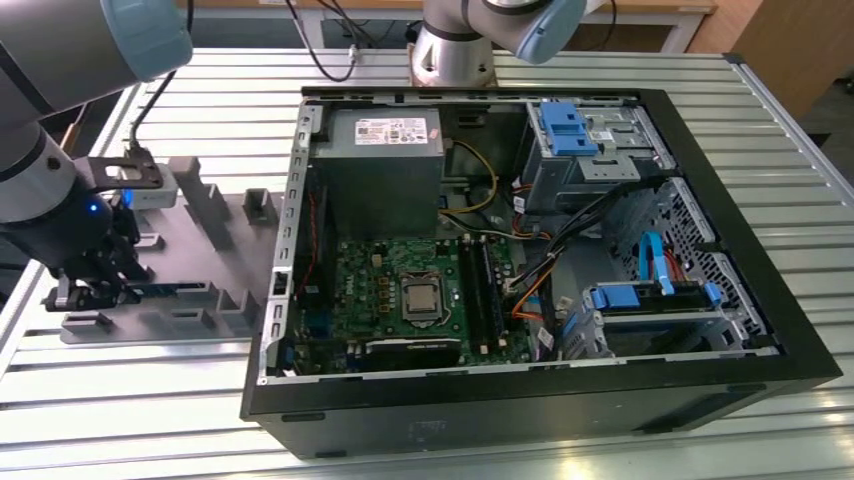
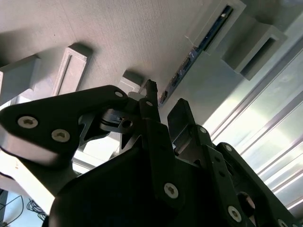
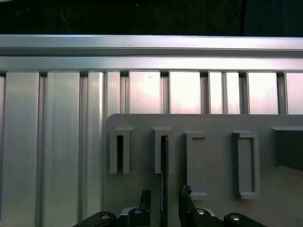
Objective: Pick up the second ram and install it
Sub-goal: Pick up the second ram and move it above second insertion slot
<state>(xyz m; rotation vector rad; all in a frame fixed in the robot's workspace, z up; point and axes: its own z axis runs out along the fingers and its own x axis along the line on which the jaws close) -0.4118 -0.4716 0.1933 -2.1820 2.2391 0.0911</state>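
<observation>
Gripper (image 3: 164, 196) open astride the second ram (image 3: 163, 161), lower centre of the first wrist view; keep your approach square and centred.

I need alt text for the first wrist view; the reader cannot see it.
The open tool has one finger on each side of the second ram, which stands on edge in a grey holder tray on a ribbed metal table.
</observation>
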